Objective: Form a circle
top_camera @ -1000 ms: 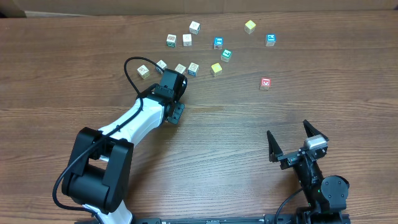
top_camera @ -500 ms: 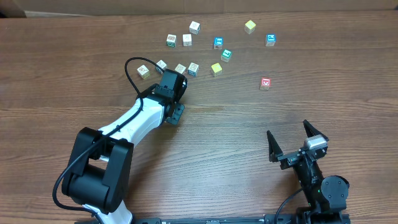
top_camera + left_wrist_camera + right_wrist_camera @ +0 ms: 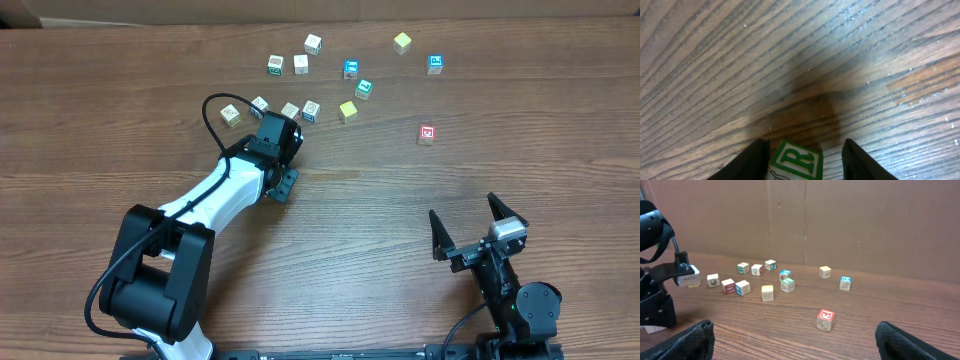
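Jaws of your left gripper (image 3: 805, 150) stand apart around a green-R cube (image 3: 796, 161), a gap showing on its right. Your circle (image 3: 311, 110), only an unclosed curved row of cubes, lies just beyond that gripper; your right gripper (image 3: 461, 206), wide open, sits well apart.

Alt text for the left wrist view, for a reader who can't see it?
A pale wooden cube with a green-framed letter R on top sits between the two black fingers of the left end effector, a gap showing on its right side. Beyond lies brown wood-grain table under a dark shadow.
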Robot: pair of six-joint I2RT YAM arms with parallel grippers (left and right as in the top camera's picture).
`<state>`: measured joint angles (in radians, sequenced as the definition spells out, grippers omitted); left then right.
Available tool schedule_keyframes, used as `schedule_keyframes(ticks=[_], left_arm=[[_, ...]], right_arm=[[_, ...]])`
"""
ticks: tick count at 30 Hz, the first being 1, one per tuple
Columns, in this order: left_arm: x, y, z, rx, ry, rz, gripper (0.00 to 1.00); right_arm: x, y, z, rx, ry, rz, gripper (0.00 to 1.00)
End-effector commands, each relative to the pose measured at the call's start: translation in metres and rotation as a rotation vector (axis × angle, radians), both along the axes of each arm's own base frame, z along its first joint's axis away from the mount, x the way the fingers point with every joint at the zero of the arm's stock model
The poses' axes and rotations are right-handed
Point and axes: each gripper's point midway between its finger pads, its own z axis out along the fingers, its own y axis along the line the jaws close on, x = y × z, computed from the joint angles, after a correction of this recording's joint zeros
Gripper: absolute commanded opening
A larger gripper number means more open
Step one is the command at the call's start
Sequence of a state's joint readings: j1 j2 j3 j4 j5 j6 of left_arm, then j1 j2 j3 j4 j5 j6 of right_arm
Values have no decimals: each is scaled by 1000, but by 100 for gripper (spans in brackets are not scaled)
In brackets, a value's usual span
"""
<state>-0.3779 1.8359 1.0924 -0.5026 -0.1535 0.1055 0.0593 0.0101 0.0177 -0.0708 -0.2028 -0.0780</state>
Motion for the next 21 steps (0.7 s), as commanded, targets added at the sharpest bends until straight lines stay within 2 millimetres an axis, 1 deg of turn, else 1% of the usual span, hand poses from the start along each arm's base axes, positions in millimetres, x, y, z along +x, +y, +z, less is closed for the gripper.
schedule_keyframes(ticks=[1, 8, 11, 15, 21], left_arm=[[-6, 2, -7, 2, 28, -6, 43], [-5, 6, -6, 26, 25, -6, 41], [-5, 6, -6, 24, 21, -6, 36], [-2, 5, -5, 20, 10, -6, 33], [1, 4, -4, 15, -4, -6, 31]], right_arm=[[0, 0, -2, -1, -3, -2, 100], [0, 0, -2, -1, -3, -2, 100], [0, 0, -2, -1, -3, -2, 100], [0, 0, -2, -1, -3, -2, 100], [0, 0, -2, -1, -3, -2, 100]])
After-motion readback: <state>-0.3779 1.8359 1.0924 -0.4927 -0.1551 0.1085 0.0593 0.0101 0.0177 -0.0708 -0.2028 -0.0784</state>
